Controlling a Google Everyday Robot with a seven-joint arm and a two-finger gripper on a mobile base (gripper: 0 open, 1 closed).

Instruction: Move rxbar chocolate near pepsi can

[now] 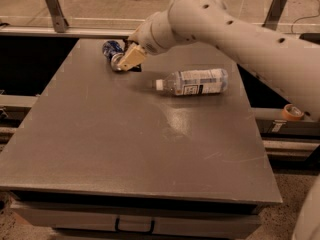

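Note:
The pepsi can (112, 51), blue with a silver end, lies on its side at the far left of the grey table (125, 149). My gripper (131, 59), with its tan end, is low over the table and sits right against the can's right side. The white arm reaches in from the upper right. The rxbar chocolate is likely the dark wrapper that shows in part next to the can. It is partly hidden by the gripper.
A clear plastic bottle (192, 81) with a pale label lies on its side right of the gripper, cap pointing left. A roll of tape (291, 112) sits on a rail off the table's right edge. Metal rails run behind the table.

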